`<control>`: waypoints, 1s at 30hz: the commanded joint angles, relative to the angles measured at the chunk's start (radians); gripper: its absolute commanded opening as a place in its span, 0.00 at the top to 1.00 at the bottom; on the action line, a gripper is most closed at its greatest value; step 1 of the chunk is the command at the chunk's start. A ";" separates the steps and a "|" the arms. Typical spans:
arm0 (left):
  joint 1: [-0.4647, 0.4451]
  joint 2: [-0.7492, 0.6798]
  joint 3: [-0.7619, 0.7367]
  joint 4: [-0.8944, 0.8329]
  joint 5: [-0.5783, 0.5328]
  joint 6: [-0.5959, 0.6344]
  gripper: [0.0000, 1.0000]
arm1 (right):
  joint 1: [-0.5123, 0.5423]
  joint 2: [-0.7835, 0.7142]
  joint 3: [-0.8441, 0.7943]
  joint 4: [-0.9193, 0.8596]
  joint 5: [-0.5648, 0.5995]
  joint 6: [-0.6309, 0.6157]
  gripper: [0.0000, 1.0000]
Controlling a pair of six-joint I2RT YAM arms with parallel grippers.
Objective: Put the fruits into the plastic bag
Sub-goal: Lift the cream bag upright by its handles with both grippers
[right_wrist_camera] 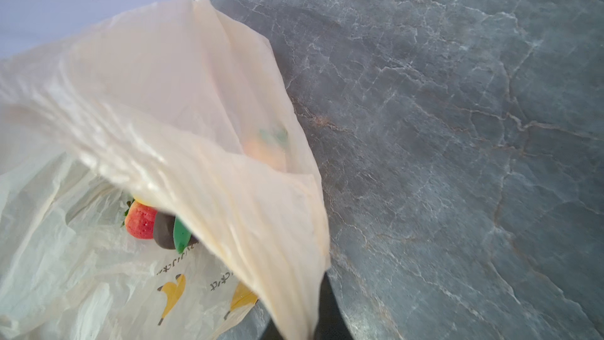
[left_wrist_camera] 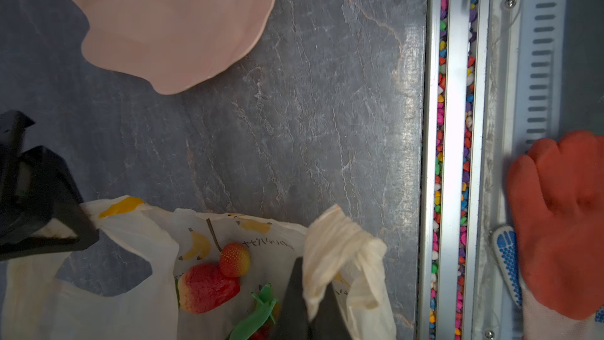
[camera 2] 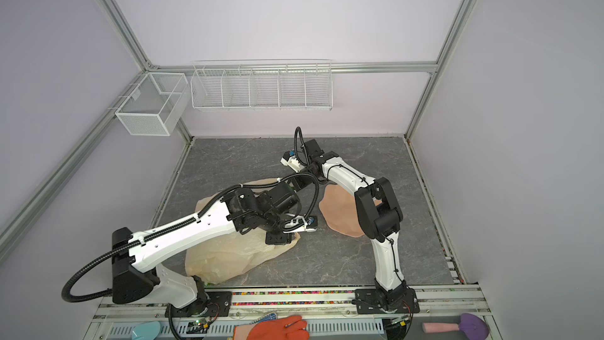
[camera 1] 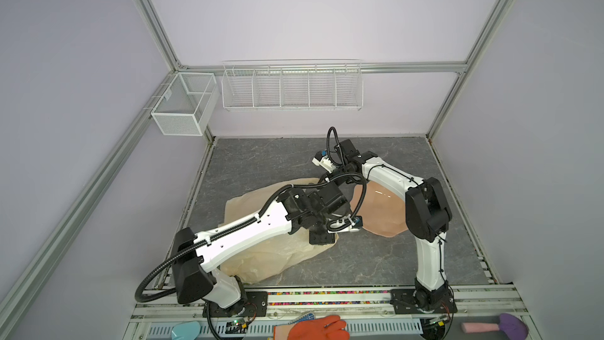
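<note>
The cream plastic bag lies left of centre in both top views, mouth toward the plate. My left gripper is shut on a bunched handle of the bag. In a top view it sits at the bag's near corner. My right gripper is shut on the bag's upper edge and holds that sheet up. In the top views the left wrist hides it. Inside the bag lie fruits: a big red one, a strawberry, a green piece, and a dark-brown piece.
The peach wavy-edged plate lies right of the bag with nothing showing on it. An orange glove rests beyond the front rail, whose grooves hold coloured pebbles. White wire baskets hang on the back wall.
</note>
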 commanded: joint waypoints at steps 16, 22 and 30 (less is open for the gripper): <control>0.020 -0.372 -0.131 0.289 -0.307 -0.100 1.00 | -0.049 -0.194 0.024 0.023 0.236 0.288 0.93; 0.113 -0.358 0.021 0.374 -0.363 -0.029 1.00 | -0.115 -0.313 0.098 0.009 0.212 0.428 0.94; 0.287 -0.323 0.113 0.565 -0.360 0.053 1.00 | -0.144 -0.381 0.320 -0.137 0.250 0.448 0.94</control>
